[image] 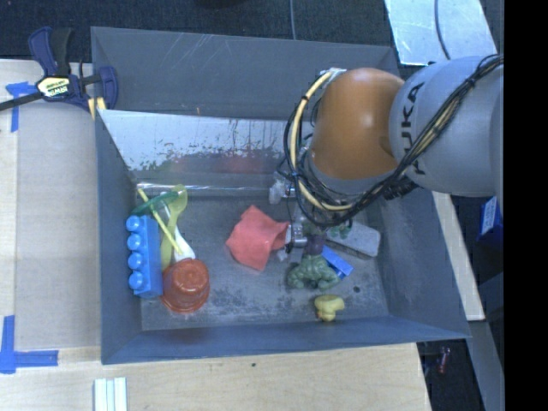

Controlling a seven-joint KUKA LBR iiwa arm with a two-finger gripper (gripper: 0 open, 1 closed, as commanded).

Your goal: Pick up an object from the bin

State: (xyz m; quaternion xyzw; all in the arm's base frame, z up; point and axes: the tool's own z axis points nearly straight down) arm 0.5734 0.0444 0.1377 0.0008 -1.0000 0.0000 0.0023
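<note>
my pincer (300, 240): low between the red crumpled soft-looking lump (255, 236) and the dark green knobbly toy (310, 272)
grip: honestly can't tell
risk: I could shove both and grab neither

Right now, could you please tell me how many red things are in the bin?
2. A red cup sits front left, beside the blue studded block; a red lump lies mid-bin, just left of the claw. The arm may hide others.
</note>
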